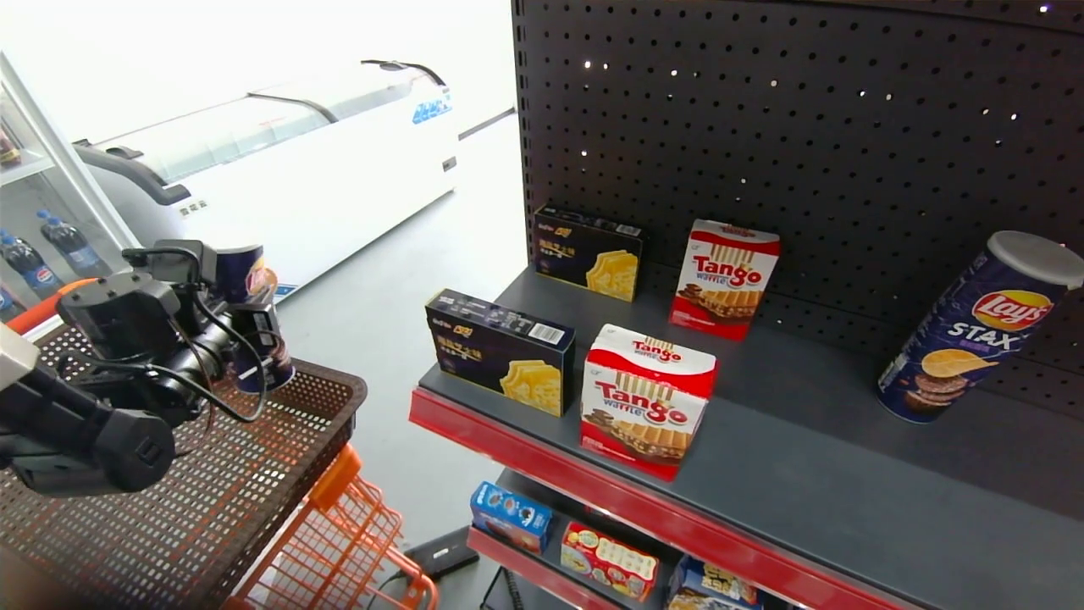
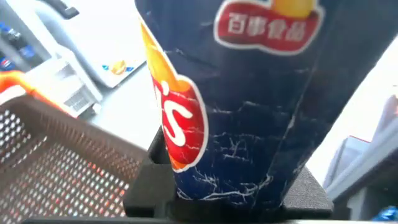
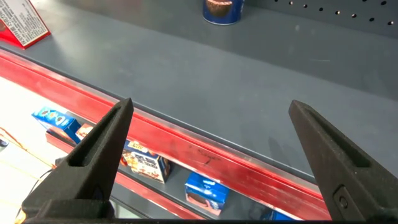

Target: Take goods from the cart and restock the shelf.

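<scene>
My left gripper [image 1: 254, 330] is shut on a dark blue chips can [image 1: 252, 292], held upright above the brown mesh cart basket [image 1: 212, 500] at the left. Up close in the left wrist view the can [image 2: 249, 106] stands between the fingers. The grey shelf [image 1: 804, 457] with a red front edge carries two dark cracker boxes [image 1: 501, 349], two red-and-white wafer boxes [image 1: 648, 398] and another blue chips can [image 1: 974, 330] standing upright. My right gripper [image 3: 214, 155] hangs open just in front of the shelf's red edge [image 3: 186, 140], with nothing between its fingers.
A black pegboard [image 1: 804, 119] backs the shelf. Lower shelves hold small snack boxes [image 1: 512, 515]. An orange wire cart frame [image 1: 339, 542] sits under the basket. A white chest freezer [image 1: 296, 161] stands behind the cart, and a drinks fridge [image 1: 34, 246] at the far left.
</scene>
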{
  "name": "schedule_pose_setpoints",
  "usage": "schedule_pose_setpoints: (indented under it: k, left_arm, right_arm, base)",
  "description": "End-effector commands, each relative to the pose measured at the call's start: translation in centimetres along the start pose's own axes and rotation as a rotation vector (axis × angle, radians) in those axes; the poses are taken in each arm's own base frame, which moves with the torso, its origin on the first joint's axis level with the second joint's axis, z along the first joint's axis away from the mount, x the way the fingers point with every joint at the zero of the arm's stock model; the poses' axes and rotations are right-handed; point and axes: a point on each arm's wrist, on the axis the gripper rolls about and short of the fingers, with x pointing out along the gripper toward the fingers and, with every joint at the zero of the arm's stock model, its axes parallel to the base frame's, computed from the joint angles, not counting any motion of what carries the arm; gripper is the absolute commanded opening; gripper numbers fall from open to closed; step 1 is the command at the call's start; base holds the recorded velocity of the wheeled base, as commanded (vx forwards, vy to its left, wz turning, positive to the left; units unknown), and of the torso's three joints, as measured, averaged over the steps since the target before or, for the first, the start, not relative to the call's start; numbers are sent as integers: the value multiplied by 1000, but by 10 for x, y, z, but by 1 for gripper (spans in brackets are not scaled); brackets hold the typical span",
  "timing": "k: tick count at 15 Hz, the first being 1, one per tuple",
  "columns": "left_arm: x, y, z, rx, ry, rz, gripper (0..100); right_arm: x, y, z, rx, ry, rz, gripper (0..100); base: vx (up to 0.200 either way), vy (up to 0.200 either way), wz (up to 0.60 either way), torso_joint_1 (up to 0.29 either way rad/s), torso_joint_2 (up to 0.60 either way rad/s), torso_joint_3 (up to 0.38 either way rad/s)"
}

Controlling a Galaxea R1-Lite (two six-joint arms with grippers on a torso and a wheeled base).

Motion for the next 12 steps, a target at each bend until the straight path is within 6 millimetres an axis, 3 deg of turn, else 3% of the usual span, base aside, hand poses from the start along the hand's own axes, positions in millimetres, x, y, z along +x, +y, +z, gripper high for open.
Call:
schedule_pose_setpoints:
  k: [1,2,3,4,7,9,11,12]
  left_arm:
    - [-14,1,52,0,-98,-53,0]
    - [-19,2,68,2,-105,-88,0]
    - [-19,2,68,2,-105,-88,0]
    - [-26,3,94,4,-136,-118,0]
    - [-31,-8,115,1,-194,-172,0]
    - [-50,-32,136,-23,-192,-265,0]
    - [-58,-32,150,-27,-191,-280,0]
    - [-74,-38,163,-28,-228,-359,0]
  right_arm:
    - [0,0,0,0,2,0,100]
    - [0,0,0,0,2,0,100]
    - [0,0,0,0,2,0,100]
    - [0,0,0,0,2,0,100]
    - [0,0,0,0,2,0,100]
    - [0,0,0,0,2,0,100]
    - [0,0,0,0,2,0,100]
    - [0,0,0,0,2,0,100]
  base:
    - [0,0,0,0,0,0]
    - [0,0,0,0,0,0]
    - [0,0,0,0,0,0]
    - [0,0,0,0,0,0]
    - [0,0,0,0,0,0]
    - [0,0,0,0,0,0]
    - [0,0,0,0,0,0]
    - [0,0,0,0,0,0]
